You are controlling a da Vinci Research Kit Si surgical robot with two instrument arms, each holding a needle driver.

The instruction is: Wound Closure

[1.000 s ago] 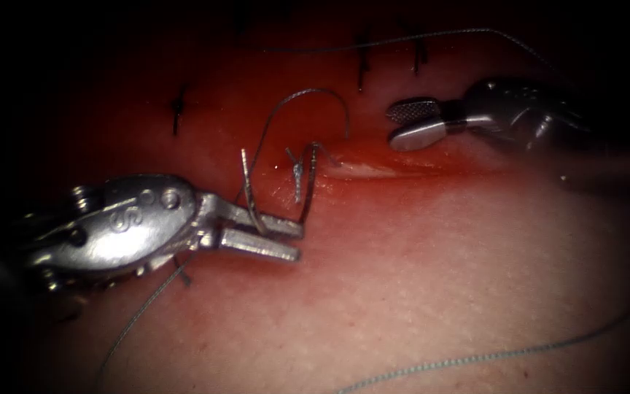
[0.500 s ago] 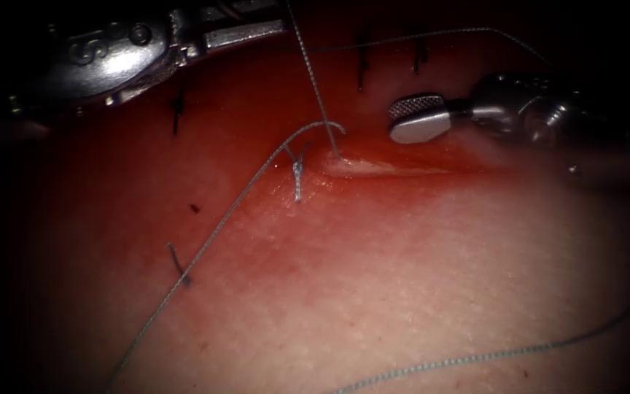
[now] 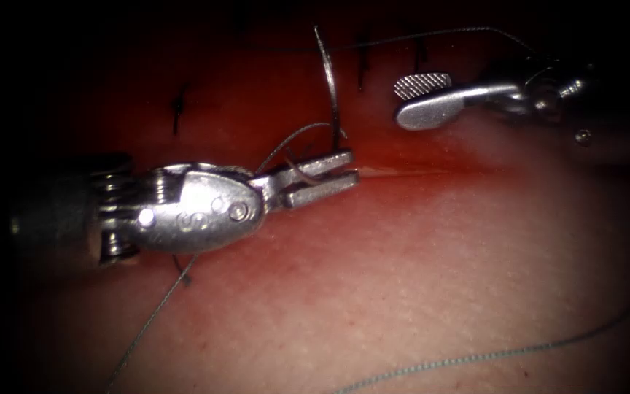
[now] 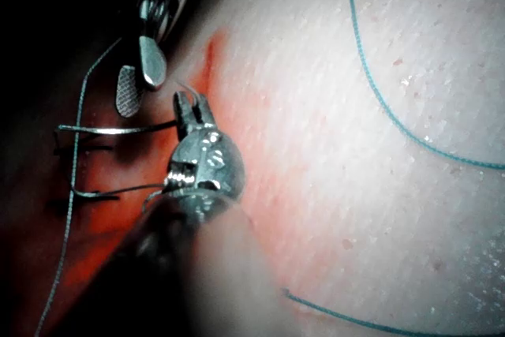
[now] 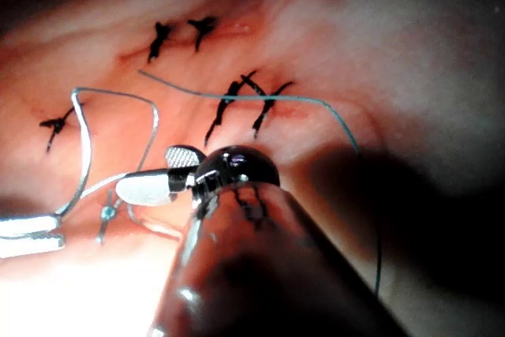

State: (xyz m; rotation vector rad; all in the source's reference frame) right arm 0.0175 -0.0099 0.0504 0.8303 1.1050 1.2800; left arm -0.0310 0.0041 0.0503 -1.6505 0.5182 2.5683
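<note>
The left tool (image 3: 326, 175) is bright polished metal, its rounded wrist housing glossy with sharp highlights. The right tool (image 3: 424, 98) is the same shiny steel; one of its fingers (image 3: 422, 85) shows a rough cross-hatched gripping face, the other a smooth satin back. The needle (image 3: 327, 76) is thin, smooth, gleaming wire. The thread (image 3: 475, 357) looks matt, finely twisted, pale grey-blue. The tissue (image 3: 439, 277) is moist, faintly pebbled, with a wet glossy sheen of red fluid (image 3: 417, 164) along the cut.

The left claw (image 3: 348, 169) grips the needle (image 3: 327, 80) near its middle; the right claw (image 3: 411, 101) gapes, empty.
</note>
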